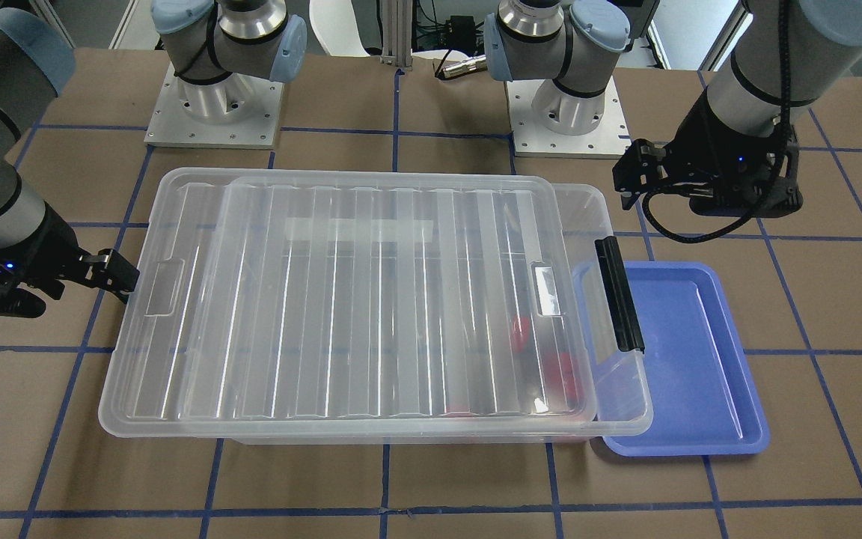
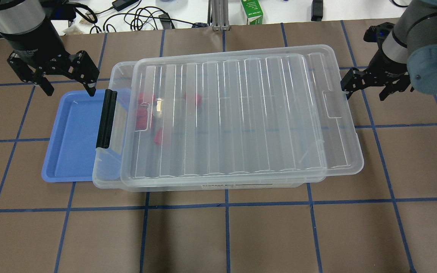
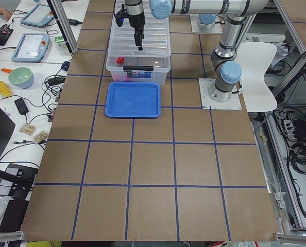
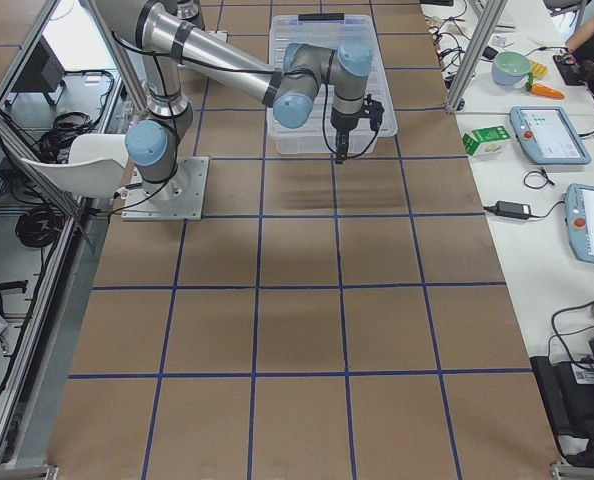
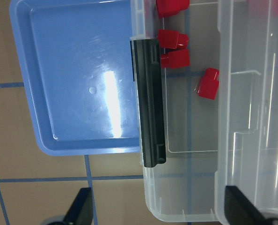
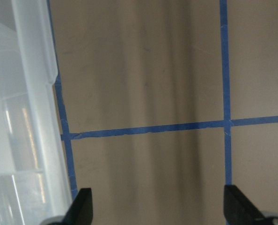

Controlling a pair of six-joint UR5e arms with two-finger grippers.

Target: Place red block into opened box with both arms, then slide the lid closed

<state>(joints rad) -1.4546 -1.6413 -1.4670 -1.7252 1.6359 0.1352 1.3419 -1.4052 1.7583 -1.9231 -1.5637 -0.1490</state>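
The clear box [image 2: 102,170] stands mid-table with the ridged clear lid [image 2: 241,113] lying on top. The lid is shifted toward my right, overhanging that end and leaving a strip by the black latch [image 2: 106,117] uncovered. Several red blocks [image 2: 144,113] lie inside at the latch end, clear in the left wrist view as red blocks [image 5: 174,40]. My left gripper [image 2: 69,89] hangs open and empty above the far corner of the blue tray, near the latch. Also open and empty, my right gripper [image 2: 364,91] sits just off the lid's right short edge [image 6: 31,117].
A shallow blue tray [image 2: 70,140] lies against the box's latch end, partly under its rim. Both arm bases [image 1: 566,112] are bolted down behind the box. A green carton [image 2: 252,11] and cables lie past the table's far edge. Brown tabletop with blue tape lines surrounds the box.
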